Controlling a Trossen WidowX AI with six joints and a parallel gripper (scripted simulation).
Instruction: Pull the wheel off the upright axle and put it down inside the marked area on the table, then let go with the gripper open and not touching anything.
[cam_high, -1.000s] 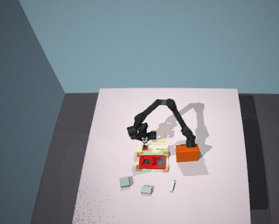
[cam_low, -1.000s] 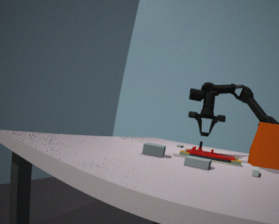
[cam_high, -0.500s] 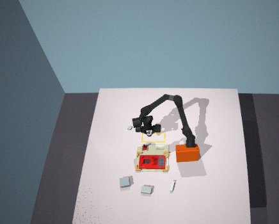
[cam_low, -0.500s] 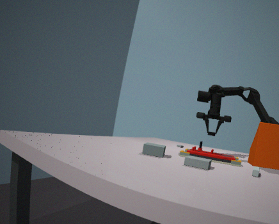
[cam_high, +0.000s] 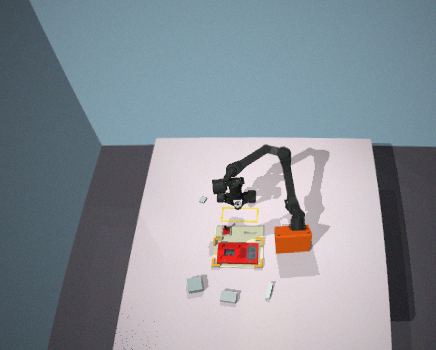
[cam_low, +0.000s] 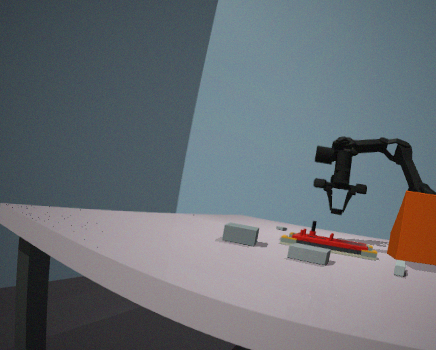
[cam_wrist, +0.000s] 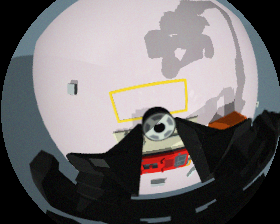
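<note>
My gripper (cam_high: 238, 202) (cam_low: 337, 209) (cam_wrist: 158, 123) is shut on the wheel (cam_high: 238, 205) (cam_low: 337, 212) (cam_wrist: 159, 118), a light grey spoked disc with a dark rim. It holds the wheel in the air, clear of the axle and above the table. The marked area (cam_high: 240, 221) (cam_wrist: 148, 86) is a yellow outlined rectangle on the table. In the top view the wheel appears just beyond its far line; in the wrist view it overlaps the near line. The black upright axle (cam_low: 314, 226) stands bare; it is hidden in the wrist view.
A pale board (cam_high: 240, 234) (cam_wrist: 122, 135) lies beside the marked area, with a red panel (cam_high: 238, 260) (cam_low: 345, 244) on the near side. Grey blocks (cam_high: 195, 284) (cam_low: 241, 234) lie nearer the front. A small grey block (cam_high: 203, 199) (cam_wrist: 72, 88) lies left of the marked area. The orange base (cam_high: 293, 243) stands right.
</note>
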